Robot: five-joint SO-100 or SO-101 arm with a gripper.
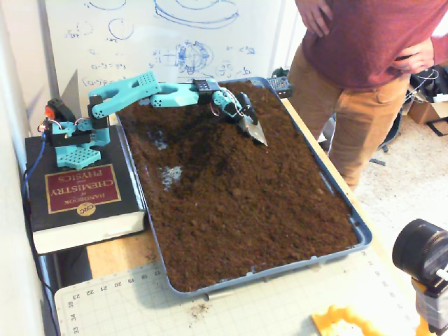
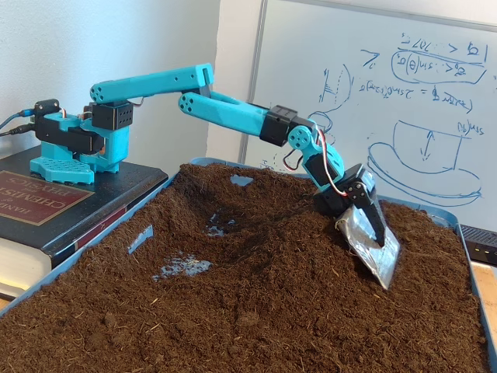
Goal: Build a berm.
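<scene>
1. The teal arm (image 2: 225, 109) reaches out from its base (image 1: 73, 136), which sits on a thick Handbook of Chemistry and Physics (image 1: 80, 189) at the left of both fixed views.
2. At the arm's tip, the gripper (image 2: 373, 249) carries a flat, shiny silver blade (image 2: 375, 247), angled downward with its lower edge pressed into the soil (image 2: 256, 311).
3. Whether the fingers are spread or pressed together, I cannot tell; the blade and the black housing hide them in both fixed views.
4. In a fixed view from above, that blade (image 1: 255, 130) sits in the far right part of the blue tray (image 1: 353, 227), well short of the right rim.
5. The berm (image 2: 272, 210) shows as a darker raised ridge curving across the far end of the tray, behind and to the left of the blade in a low fixed view.
6. From above, the same ridge (image 1: 203, 129) runs under the forearm, higher than the flatter soil nearer the camera.
7. Bare blue patches of tray floor (image 1: 171, 175) peek through the soil left of the ridge.
8. A person in a maroon shirt and tan trousers (image 1: 357, 77) stands beside the right edge of the tray, hands on hips.
9. A whiteboard with blue sketches (image 2: 404, 85) stands behind the tray.
10. A green cutting mat (image 1: 245, 308) lies at the near end.
</scene>
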